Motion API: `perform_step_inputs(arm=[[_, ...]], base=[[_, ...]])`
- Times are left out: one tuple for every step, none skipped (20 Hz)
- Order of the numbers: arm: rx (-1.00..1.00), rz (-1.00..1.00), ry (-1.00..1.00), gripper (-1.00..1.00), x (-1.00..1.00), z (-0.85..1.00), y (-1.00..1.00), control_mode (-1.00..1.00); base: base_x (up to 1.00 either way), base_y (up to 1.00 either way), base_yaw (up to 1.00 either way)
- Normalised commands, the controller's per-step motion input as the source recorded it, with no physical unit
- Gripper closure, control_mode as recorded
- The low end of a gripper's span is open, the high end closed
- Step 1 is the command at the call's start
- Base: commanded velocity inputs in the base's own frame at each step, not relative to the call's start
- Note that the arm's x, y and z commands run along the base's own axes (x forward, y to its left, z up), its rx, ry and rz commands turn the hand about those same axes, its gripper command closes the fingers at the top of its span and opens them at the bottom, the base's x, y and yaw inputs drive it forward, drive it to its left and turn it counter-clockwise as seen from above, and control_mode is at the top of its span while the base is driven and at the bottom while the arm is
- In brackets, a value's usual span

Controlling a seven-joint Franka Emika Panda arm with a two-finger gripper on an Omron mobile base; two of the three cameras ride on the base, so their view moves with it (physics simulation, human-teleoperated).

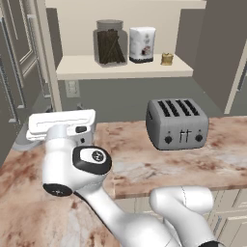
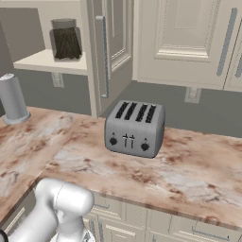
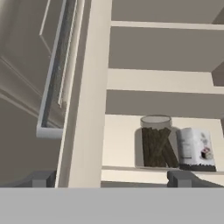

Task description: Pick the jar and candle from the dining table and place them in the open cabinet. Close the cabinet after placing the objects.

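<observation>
The cabinet (image 1: 125, 71) stands open above the counter. On its lower shelf are the jar (image 1: 110, 42), full of dark sticks, and at the right the small yellow candle (image 1: 167, 59). The jar (image 2: 66, 39) also appears in the right base view and the jar (image 3: 156, 142) in the hand view. My gripper (image 3: 110, 179) is open and empty. It faces the edge of the cabinet's left door (image 3: 85, 96), whose bar handle (image 3: 52, 74) lies to the left. In the left base view my hand (image 1: 60, 123) hovers low at the left, below the shelf. The dining table is out of view.
A white canister (image 1: 142, 44) stands between jar and candle. A grey toaster (image 1: 177, 123) sits on the marbled counter (image 1: 144, 164) under the cabinet. The right door (image 1: 222, 53) is swung wide open. A grey cylinder (image 2: 12, 99) stands at the counter's left.
</observation>
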Motion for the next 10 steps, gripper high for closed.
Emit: perform_step_inputs(arm=[[0.00, -0.03, 0.00, -1.00, 0.00, 0.00, -0.35, -1.00], [0.00, -0.03, 0.00, -1.00, 0.04, 0.00, -0.33, -1.00], [0.00, -0.04, 0.00, -1.00, 0.15, 0.00, -0.28, -1.00], [0.00, -0.03, 0.00, -1.00, 0.22, 0.06, -0.29, -1.00], [0.00, -0.02, 0.00, -1.00, 0.28, 0.12, -0.26, -1.00], [0.00, -0.01, 0.00, -1.00, 0.38, 0.22, -0.24, -1.00], [0.00, 0.00, 0.00, -1.00, 0.40, 0.31, -0.19, -1.00], [-0.01, 0.00, 0.00, -1.00, 0.42, 0.30, -0.19, -1.00], [-0.01, 0.00, 0.00, -1.00, 0.44, 0.30, -0.16, -1.00], [-0.01, 0.00, 0.00, -1.00, 0.41, 0.29, -0.16, -1.00]], base=[[0.00, 0.00, 0.00], [0.00, 0.00, 0.00], [0.00, 0.00, 0.00], [0.00, 0.00, 0.00], [0.00, 0.00, 0.00], [0.00, 0.00, 0.00], [0.00, 0.00, 0.00], [0.00, 0.00, 0.00], [0.00, 0.00, 0.00], [0.00, 0.00, 0.00]])
